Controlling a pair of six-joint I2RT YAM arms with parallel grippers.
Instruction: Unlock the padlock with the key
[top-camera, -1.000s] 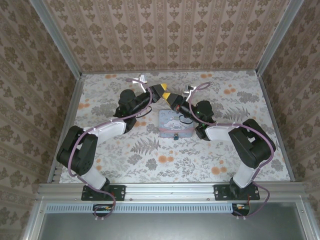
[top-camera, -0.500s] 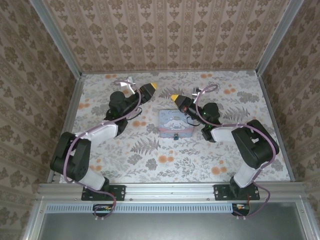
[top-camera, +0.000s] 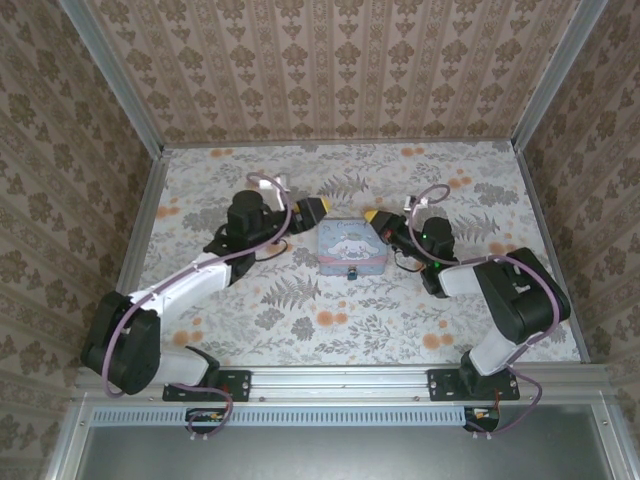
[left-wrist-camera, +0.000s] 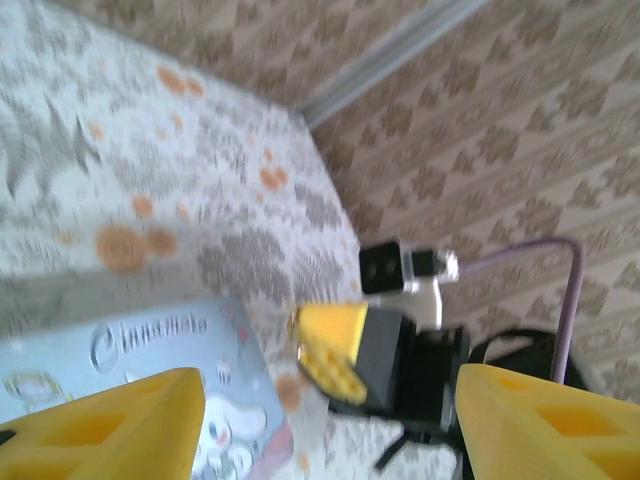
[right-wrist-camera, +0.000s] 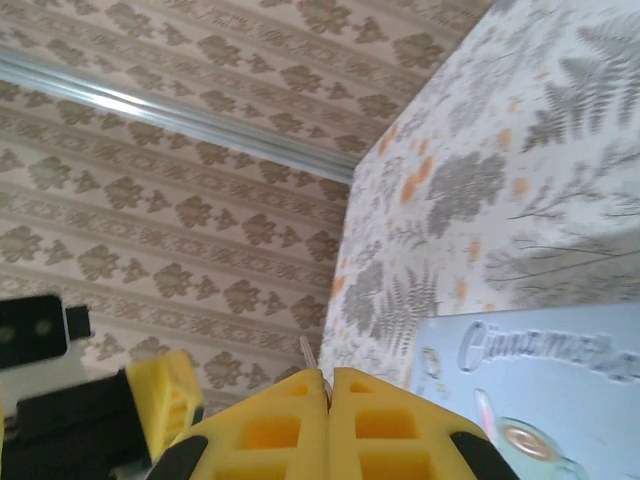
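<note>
At the tin's (top-camera: 350, 245) six o'clock edge the padlock (top-camera: 352, 271) hangs untouched. My right hand (top-camera: 372, 216) pinches what looks like the key (right-wrist-camera: 308, 352), and my left hand (top-camera: 314, 210) is spread. Insertion and turning remain.

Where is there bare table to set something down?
Free: the near strip between the tin and the front rail, and the far strip along the back wall. Crowded: left gripper and right gripper flank the tin, the padlock at its near edge.
</note>
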